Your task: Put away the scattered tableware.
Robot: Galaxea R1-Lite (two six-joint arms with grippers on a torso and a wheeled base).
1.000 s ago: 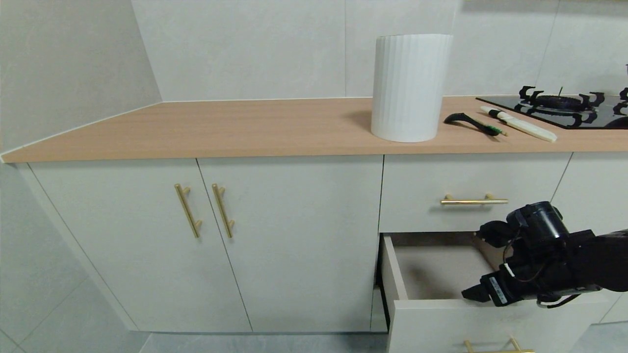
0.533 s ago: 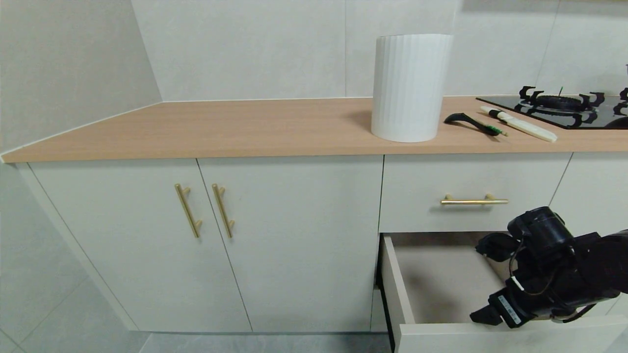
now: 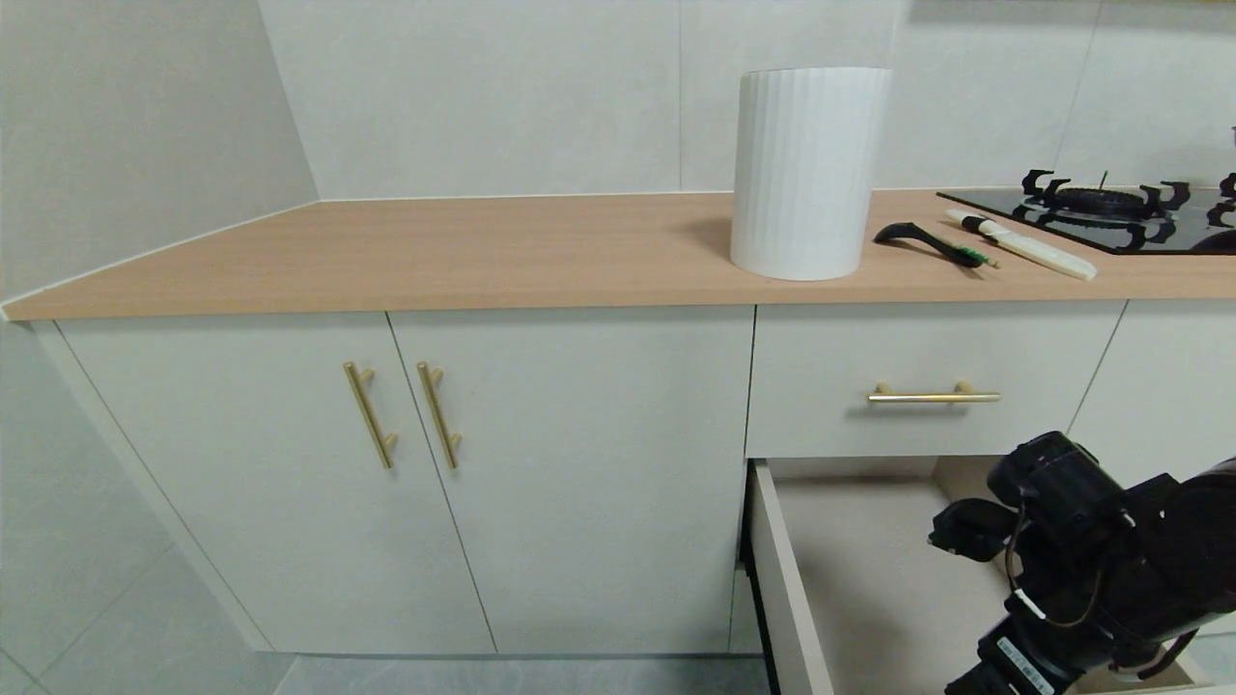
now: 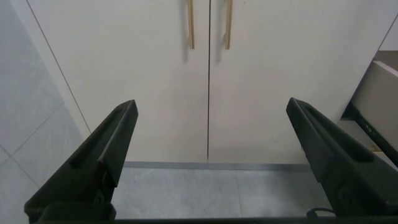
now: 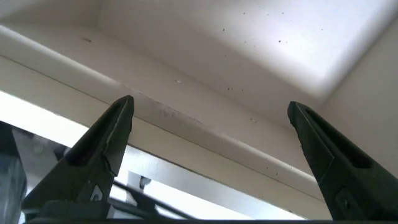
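On the wooden counter, a black-handled utensil (image 3: 929,241) and a white knife (image 3: 1024,248) lie between a tall white ribbed canister (image 3: 809,174) and the stove (image 3: 1110,212). Below them the lower drawer (image 3: 784,569) stands pulled out, with nothing visible inside. My right arm (image 3: 1081,560) hangs over the drawer's front right part. In the right wrist view, the right gripper (image 5: 210,104) is open, and the drawer's front panel (image 5: 186,127) runs across between its fingers. My left gripper (image 4: 211,104) is open and holds nothing, low in front of the cabinet doors (image 4: 208,81).
The upper drawer with a gold handle (image 3: 933,395) is closed. Two closed cabinet doors with gold handles (image 3: 401,415) stand left of the drawers. Left of the canister the counter (image 3: 435,251) is bare. Grey floor tiles (image 4: 205,193) lie below the doors.
The lower drawer has slid further out toward me. My right arm has moved back with its front panel. The utensils on the counter have not moved.
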